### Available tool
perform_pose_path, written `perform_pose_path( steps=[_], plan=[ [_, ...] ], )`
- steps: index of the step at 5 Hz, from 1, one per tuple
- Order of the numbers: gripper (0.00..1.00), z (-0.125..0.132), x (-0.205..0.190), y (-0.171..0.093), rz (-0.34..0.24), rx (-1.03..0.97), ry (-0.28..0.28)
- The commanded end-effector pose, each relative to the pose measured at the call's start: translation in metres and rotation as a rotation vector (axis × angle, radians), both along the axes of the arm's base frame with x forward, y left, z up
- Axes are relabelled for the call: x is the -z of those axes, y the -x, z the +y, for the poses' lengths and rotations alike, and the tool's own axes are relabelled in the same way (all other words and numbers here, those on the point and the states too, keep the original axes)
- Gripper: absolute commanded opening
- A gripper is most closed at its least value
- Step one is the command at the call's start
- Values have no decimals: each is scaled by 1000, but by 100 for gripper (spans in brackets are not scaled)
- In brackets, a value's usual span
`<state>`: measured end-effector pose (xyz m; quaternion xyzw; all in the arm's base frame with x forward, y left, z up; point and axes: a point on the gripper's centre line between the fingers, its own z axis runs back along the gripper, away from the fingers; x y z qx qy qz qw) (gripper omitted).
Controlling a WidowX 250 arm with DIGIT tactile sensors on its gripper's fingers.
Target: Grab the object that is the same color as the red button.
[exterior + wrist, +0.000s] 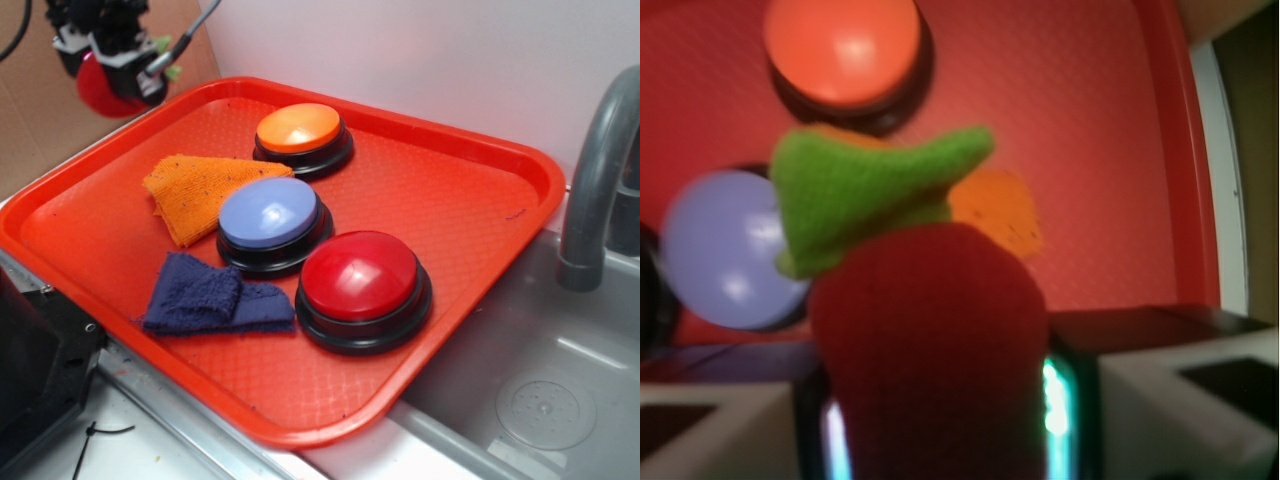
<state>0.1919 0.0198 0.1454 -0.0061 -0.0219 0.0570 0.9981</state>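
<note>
Gripper (112, 62) cut off by the top edge of the exterior view; fingertips masked by the red plush strawberry (100, 90), itself partly covered by the gripper body. In the wrist view, strawberry (930, 340) out of focus, lower part lost below the frame; fingers (715, 430) cropped at the bottom edge. Red button (652, 290) reduced to a dark sliver at the left edge; blue cloth (720, 362) barely discernible; orange cloth (995, 210) mostly hidden behind the leaves. Faucet (598, 180) cut off at the right edge.
</note>
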Motion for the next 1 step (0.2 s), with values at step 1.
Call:
perform_pose_path(
  steps=[1],
  plan=[
    [0, -16, -27, -18, -77, -75, 7]
  ],
)
